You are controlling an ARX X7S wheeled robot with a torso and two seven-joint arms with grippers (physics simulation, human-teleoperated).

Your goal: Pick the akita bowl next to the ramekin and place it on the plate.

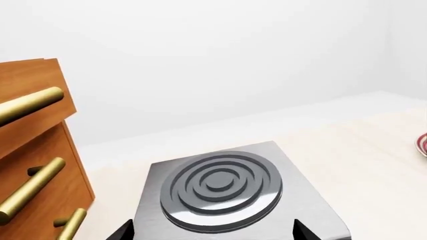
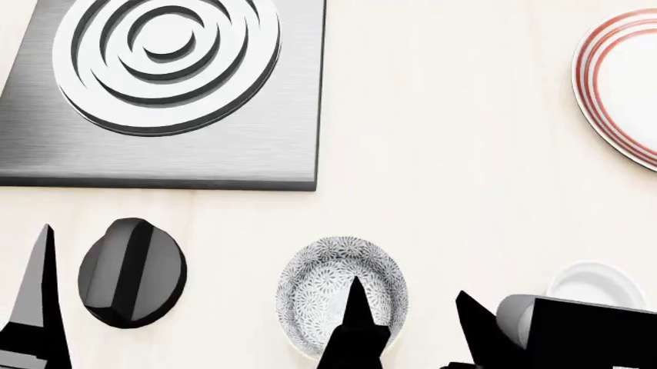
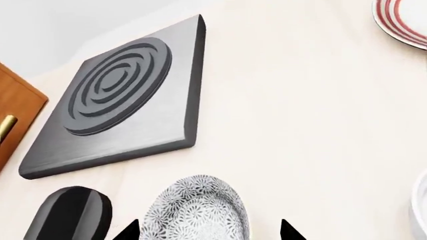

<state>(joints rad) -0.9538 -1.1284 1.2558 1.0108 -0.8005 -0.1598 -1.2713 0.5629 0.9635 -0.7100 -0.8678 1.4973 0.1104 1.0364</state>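
Observation:
The akita bowl (image 2: 323,288), white with a dense grey floral pattern, stands on the pale counter near the front edge of the head view. The plain white ramekin (image 2: 595,286) is to its right, partly hidden by my right arm. My right gripper (image 3: 207,232) hangs open over the bowl (image 3: 197,212), one fingertip on each side of it, not touching. The red-ringed plate (image 2: 616,84) lies at the far right, cut off by the frame edge. My left gripper (image 1: 212,232) is open and empty, facing the hotplate.
A square steel hotplate (image 2: 165,92) with raised rings fills the far left. A black oval object (image 2: 131,270) lies left of the bowl. A wooden cabinet (image 1: 33,150) with brass handles stands to the left of the hotplate. A white wall backs the counter.

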